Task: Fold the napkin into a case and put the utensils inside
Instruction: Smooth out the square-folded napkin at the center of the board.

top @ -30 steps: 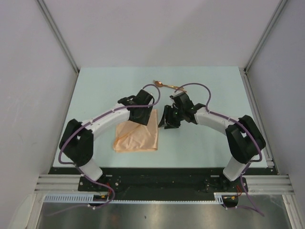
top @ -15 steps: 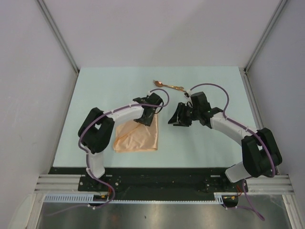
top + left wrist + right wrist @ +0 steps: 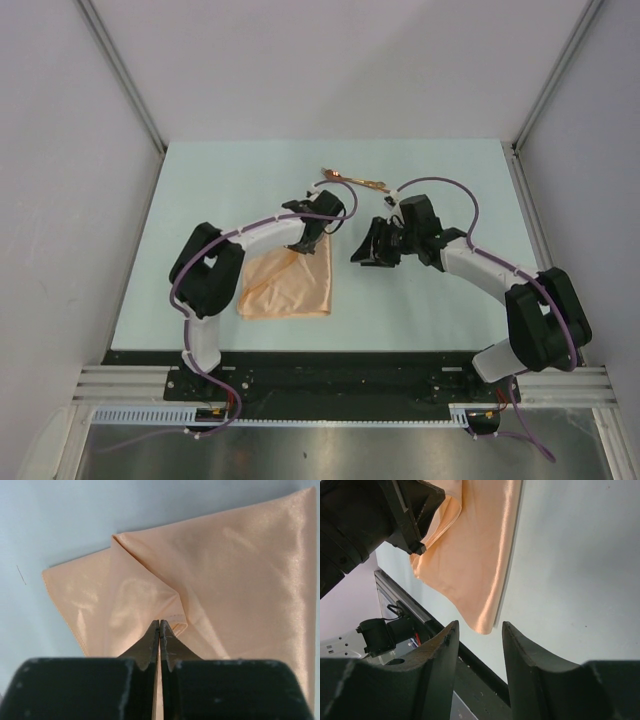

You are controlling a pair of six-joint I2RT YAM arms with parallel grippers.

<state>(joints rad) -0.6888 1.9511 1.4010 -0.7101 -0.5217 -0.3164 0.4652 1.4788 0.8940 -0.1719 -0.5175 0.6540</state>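
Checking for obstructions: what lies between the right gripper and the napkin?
Only bare table lies between right gripper and napkin, shown in the top view.

A pale mint-green worktop [image 3: 200, 190] sits inside a booth of plain grey-white walls: a back wall [image 3: 330, 60], a left wall [image 3: 50, 220] and a right wall [image 3: 600, 230]. Slim aluminium posts [image 3: 120, 75] rise from its far corners. Along the near edge run a black plate [image 3: 340, 368], a ribbed aluminium rail [image 3: 120, 383] and a brushed-metal sheet [image 3: 340, 455]. The light is soft and even.
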